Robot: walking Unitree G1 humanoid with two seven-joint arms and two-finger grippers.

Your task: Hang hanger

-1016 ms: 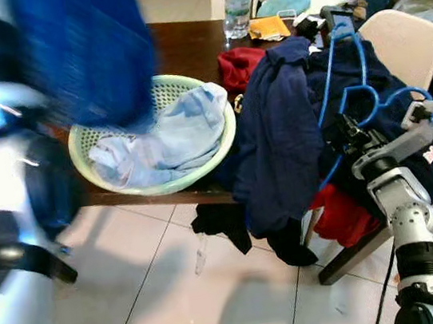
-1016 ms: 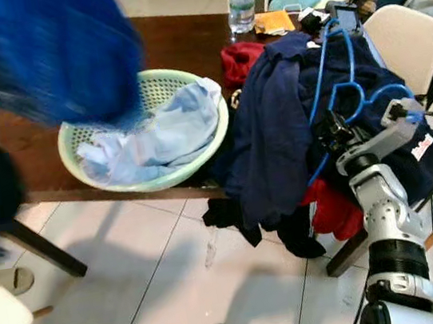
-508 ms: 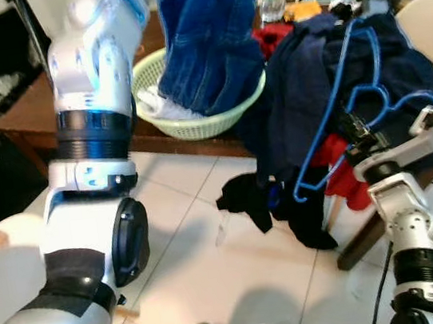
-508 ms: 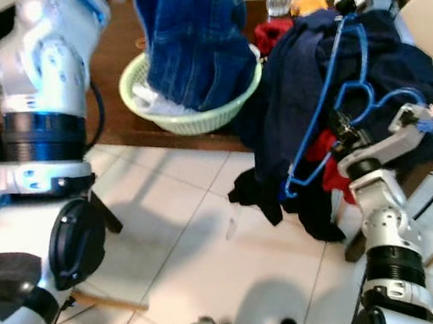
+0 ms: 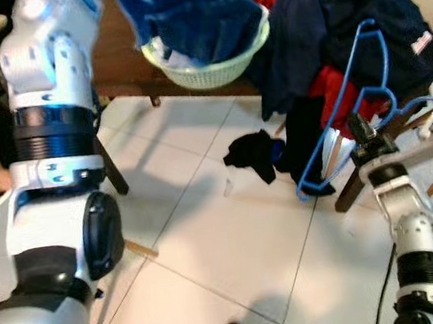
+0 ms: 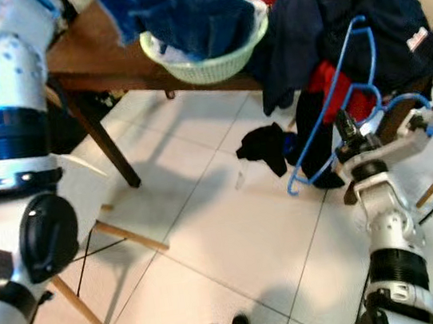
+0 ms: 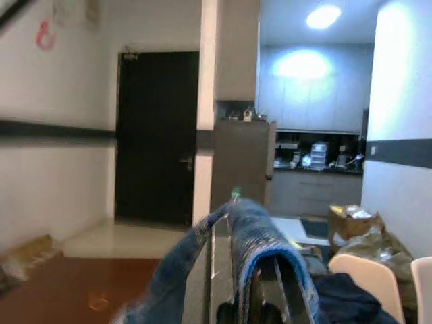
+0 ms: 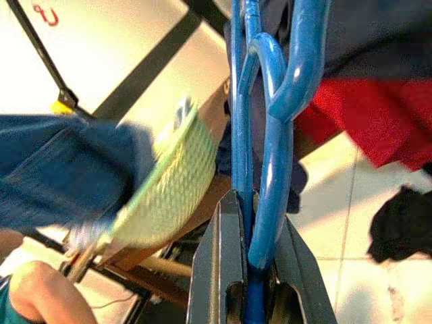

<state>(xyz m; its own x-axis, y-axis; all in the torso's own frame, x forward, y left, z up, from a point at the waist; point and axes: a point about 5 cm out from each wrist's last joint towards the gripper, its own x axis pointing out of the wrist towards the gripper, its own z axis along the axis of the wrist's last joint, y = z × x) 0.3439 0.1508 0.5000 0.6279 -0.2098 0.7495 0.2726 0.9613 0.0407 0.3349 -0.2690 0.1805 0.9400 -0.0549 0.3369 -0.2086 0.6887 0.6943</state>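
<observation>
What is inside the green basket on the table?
In the basket, pale blue cloth peeks out at the rim. The jeans held by the left gripper hang down into it and cover the rest, so anything deeper is hidden.

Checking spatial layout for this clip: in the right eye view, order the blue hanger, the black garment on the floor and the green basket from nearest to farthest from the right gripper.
1. blue hanger: clamped in the right gripper.
2. black garment: on the floor tiles, toward the robot's left.
3. green basket: on the table edge, farther left and beyond.
</observation>
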